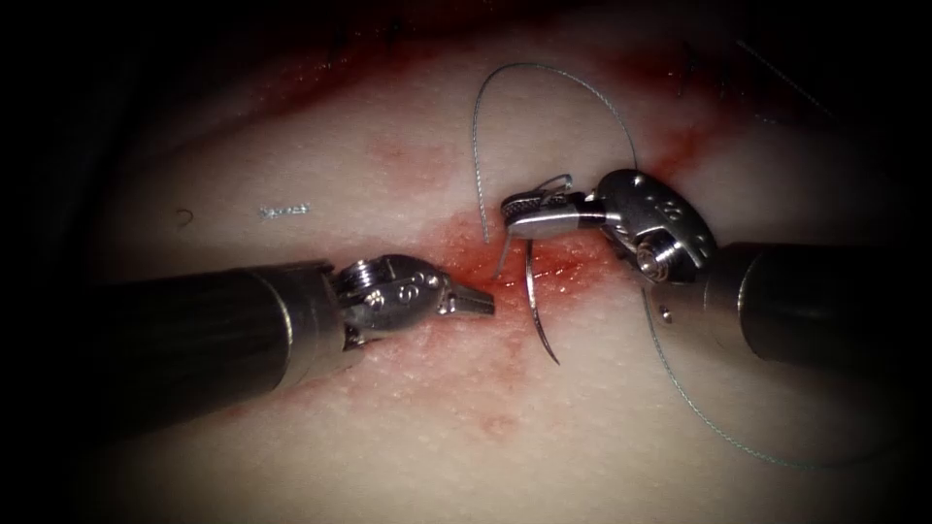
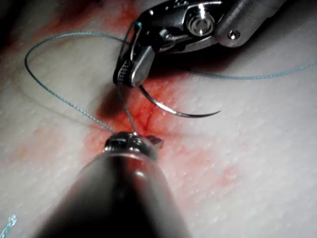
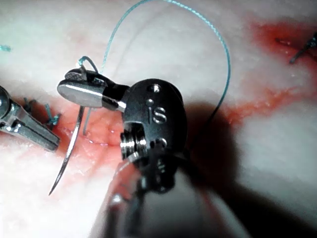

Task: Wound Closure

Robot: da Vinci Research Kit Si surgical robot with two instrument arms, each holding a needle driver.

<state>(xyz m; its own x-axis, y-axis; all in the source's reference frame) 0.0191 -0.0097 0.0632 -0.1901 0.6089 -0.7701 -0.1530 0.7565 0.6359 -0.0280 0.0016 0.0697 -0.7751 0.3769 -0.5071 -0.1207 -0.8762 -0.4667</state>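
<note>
Right tool holds the needle above the cut; left tool holds nothing.

We see the right tool [image 1: 532, 212] clamped on the needle [image 1: 537, 309] near its thread end, the point free and not in the tissue [image 1: 291, 146]. The thread [image 1: 544, 70] loops above. The left tool [image 1: 474, 301], jaws together, waits just left of the cut [image 1: 558, 267]. We judge a firm, square hold matters most.

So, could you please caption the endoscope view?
Right tool grips the needle near its thread end above the cut; left tool holds nothing.
</note>
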